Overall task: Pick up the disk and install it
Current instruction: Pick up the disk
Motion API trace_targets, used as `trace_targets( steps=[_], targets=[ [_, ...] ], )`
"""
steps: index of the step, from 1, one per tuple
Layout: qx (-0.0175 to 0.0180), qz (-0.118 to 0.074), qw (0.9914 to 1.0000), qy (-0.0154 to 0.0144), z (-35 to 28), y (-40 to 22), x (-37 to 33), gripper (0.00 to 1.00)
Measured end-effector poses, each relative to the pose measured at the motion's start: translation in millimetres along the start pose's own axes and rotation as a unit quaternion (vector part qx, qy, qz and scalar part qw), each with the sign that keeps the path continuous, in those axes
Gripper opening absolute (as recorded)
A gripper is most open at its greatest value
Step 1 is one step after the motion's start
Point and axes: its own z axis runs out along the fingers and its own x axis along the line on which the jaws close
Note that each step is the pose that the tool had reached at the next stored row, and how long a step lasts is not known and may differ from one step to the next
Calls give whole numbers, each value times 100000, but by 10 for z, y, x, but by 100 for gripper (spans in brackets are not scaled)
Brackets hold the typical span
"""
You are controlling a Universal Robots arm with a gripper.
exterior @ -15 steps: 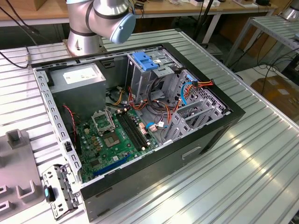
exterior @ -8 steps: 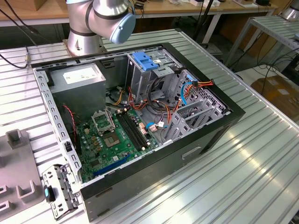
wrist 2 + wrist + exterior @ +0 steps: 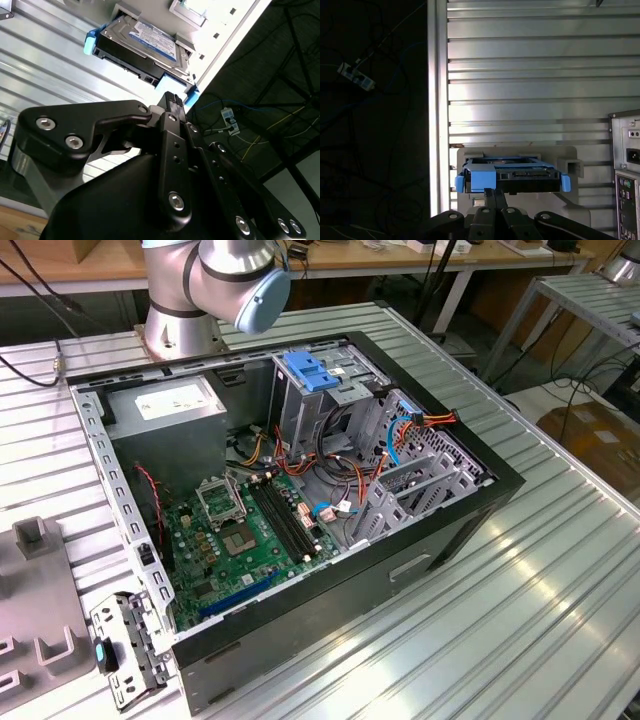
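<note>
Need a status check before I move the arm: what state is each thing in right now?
Disk: standing upright in the grey holder, not gripped, not in the case.
Claw: shut, holding nothing, close to the disk's near edge; cannot tell whether it touches.
Computer case: lying on its side, open, boards and cables exposed.
</note>
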Motion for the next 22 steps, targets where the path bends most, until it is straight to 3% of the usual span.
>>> trace_targets(
  steps=[3,4,5,6,7,10,13,17,19,20,21,22],
  targets=[
    [8,-1366,99991,58,0,0,1,11],
    [34,-4353,99905,197,0,1,1,11],
    [49,-6339,99798,284,1,0,1,11],
    [72,-8712,99619,393,0,0,0,11],
    [79,-9779,99520,443,0,0,0,11],
    [94,-11805,99299,534,0,0,0,11],
    [119,-14796,98897,668,0,0,0,11],
    [139,-17225,98502,782,0,-1,-1,11],
    [153,-19079,98159,865,0,-2,-1,11],
    [164,-20300,97913,921,0,-2,-1,11],
    [175,-21720,97608,985,0,-2,-1,11],
    [182,-22550,97419,1024,0,-2,-1,11]
  ],
)
